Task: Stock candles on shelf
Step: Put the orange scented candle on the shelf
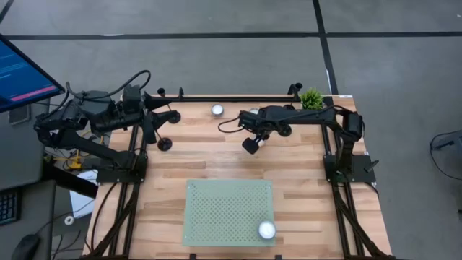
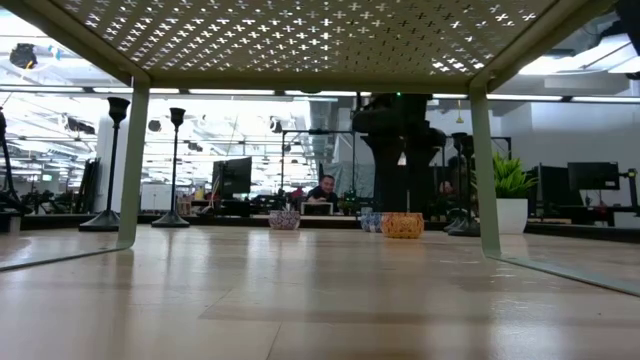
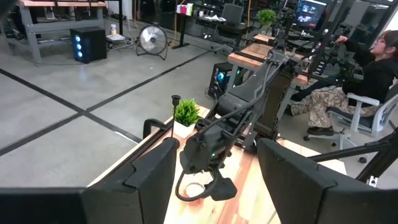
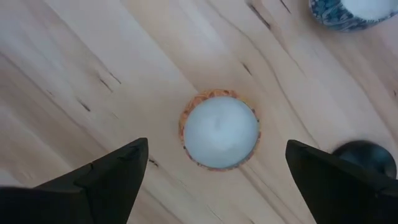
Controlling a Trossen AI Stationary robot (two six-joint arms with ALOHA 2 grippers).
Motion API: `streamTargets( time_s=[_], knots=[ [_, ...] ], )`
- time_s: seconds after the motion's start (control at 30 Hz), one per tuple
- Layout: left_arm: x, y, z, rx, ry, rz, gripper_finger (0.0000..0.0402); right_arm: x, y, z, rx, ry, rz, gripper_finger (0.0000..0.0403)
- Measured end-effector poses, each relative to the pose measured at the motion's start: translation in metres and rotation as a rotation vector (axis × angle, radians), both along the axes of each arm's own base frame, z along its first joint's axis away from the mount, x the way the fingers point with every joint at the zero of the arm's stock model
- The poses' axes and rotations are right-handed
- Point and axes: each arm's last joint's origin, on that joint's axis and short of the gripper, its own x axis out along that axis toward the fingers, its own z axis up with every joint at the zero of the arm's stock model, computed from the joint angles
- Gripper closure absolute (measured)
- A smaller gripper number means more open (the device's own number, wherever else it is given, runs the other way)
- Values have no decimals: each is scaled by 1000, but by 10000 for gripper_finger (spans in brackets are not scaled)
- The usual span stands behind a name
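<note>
We found the left gripper parked at the table's left rear, well apart from every candle; its fingers stood wide apart in its wrist view, holding nothing, and looked across at the right arm and a small plant. Ahead and to the right lay the green shelf at the table's front, raised on legs in the low view, with one candle resting on its near right corner. Farther back, a second candle sat on the wood near the rear edge, between the two grippers. The right gripper hung over the table's middle rear, its jaws spread wide and empty. Straight below it, centred between the two fingers and touching neither, sat a third candle, white with an orange-patterned cup. A blue-patterned candle lay just beyond that one. A seated person showed in the room behind.
</note>
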Motion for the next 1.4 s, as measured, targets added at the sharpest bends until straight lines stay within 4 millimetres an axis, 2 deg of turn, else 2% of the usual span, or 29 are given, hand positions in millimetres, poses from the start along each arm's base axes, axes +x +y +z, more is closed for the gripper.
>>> streamTargets(
  time_s=[0.3, 0.43, 0.73, 1.1, 1.4],
  knots=[
    [0, 0, 0, 0, -1, 1, 175, 2, -3, -38, 33, 88, 12, 32],
    [0, 0, 0, 0, 0, 2, 176, 1, -5, -46, 64, 57, 27, 33],
    [0, 0, 0, 2, 1, 4, 176, -1, -12, -55, 81, 18, 48, 45],
    [0, 0, 0, 2, 0, 4, 176, -3, -8, -56, 77, 40, 76, 120],
    [0, 0, 0, 2, 0, 4, 176, -1, 1, -53, 74, 38, 108, 148]
  ],
)
